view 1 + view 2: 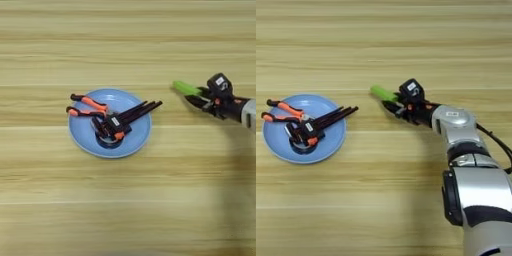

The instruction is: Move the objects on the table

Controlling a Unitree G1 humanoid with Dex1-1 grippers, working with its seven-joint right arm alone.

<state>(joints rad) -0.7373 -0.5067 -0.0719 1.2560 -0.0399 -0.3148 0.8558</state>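
Gripping the green block (pixel 186 88) in the right gripper (pixel 390 103) at center right, above the table (pixel 125 210); pliers (pixel 87 106) and hex key set already on plate (pixel 135 142), 1 left.

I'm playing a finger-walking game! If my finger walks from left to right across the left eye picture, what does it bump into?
Orange-handled pliers on the light-blue plate → black hex key set, also on the plate → green block → the robot's gripper holding that block.
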